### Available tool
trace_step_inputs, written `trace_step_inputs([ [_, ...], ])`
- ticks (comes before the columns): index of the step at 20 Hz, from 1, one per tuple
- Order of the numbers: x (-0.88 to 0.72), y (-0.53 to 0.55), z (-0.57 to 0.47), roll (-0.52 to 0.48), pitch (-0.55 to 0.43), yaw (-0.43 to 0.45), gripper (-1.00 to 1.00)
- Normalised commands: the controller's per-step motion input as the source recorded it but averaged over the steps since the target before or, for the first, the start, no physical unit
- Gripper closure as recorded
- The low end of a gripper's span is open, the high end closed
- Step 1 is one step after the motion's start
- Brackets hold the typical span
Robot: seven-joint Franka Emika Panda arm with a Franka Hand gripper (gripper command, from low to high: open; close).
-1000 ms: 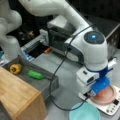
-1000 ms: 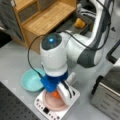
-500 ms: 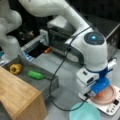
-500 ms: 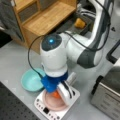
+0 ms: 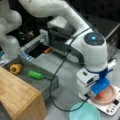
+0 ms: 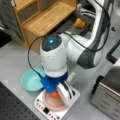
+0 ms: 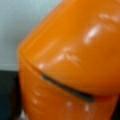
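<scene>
Over the round pink plate [image 5: 110,96], fingers [image 5: 101,94] grip a glossy orange object [image 7: 72,65].

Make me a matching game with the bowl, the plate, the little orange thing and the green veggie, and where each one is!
Things:
1. teal bowl
2. pink plate
3. orange object
4. green vegetable

Places:
A. in the grey tray beside a yellow vegetable
B. right under the gripper, on the plate
C. on the white scale
D. on the table, next to the scale

Pairs: 1-D, 2-C, 3-B, 4-A
</scene>
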Motion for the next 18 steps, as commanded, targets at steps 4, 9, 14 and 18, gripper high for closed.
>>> trace_step_inputs([
  [4,0.03,0.09,-0.05,-0.300,-0.063,0.028,1.00],
  [9,0.04,0.09,-0.02,-0.291,-0.053,0.043,1.00],
  [14,-0.03,0.08,0.12,-0.265,-0.007,0.161,1.00],
  [18,-0.10,0.03,0.19,-0.244,0.024,0.256,1.00],
])
